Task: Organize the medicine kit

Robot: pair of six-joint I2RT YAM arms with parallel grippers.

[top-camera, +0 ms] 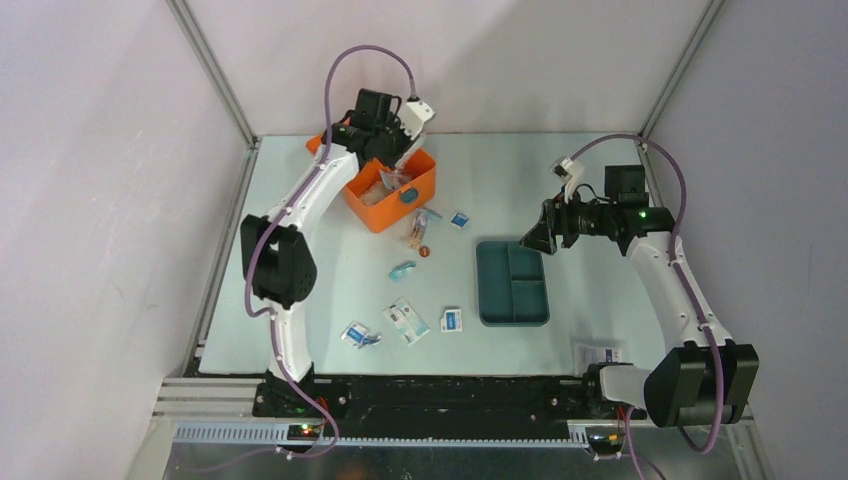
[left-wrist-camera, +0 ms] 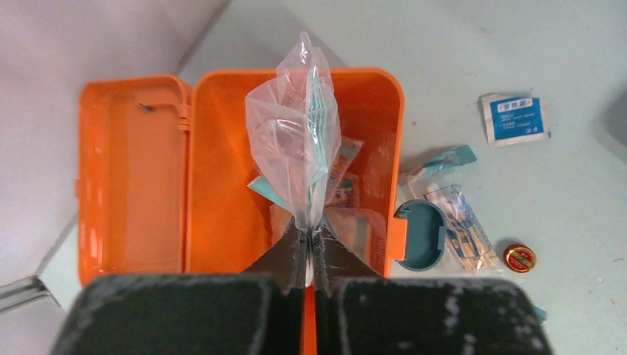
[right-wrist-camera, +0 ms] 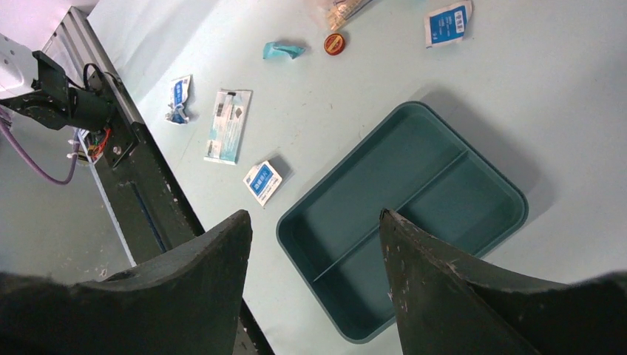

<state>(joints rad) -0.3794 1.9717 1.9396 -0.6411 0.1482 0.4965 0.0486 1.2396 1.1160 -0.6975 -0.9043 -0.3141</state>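
The orange medicine kit (top-camera: 371, 212) (left-wrist-camera: 222, 214) stands open at the back left of the table, its lid (left-wrist-camera: 129, 170) folded out flat and its teal latch (left-wrist-camera: 420, 235) facing the loose items. My left gripper (top-camera: 392, 170) (left-wrist-camera: 309, 235) is shut on a clear plastic bag (left-wrist-camera: 296, 140) of flat packets, held upright over the kit's inside. More packets lie in the kit's bottom. My right gripper (top-camera: 535, 240) (right-wrist-camera: 314, 218) hangs open with nothing between its fingers, over the back-right corner of the dark teal compartment tray (top-camera: 512, 283) (right-wrist-camera: 414, 170), which is empty.
Loose items lie between kit and tray: a bandage pack (top-camera: 420, 228) (left-wrist-camera: 462, 229), a red round tin (top-camera: 424, 252) (right-wrist-camera: 334, 43), a teal scrap (top-camera: 402, 269), blue-and-white sachets (top-camera: 459, 220) (top-camera: 451, 320), a flat packet (top-camera: 406, 320) and a crumpled one (top-camera: 358, 336). Another packet (top-camera: 598, 353) lies by the right base.
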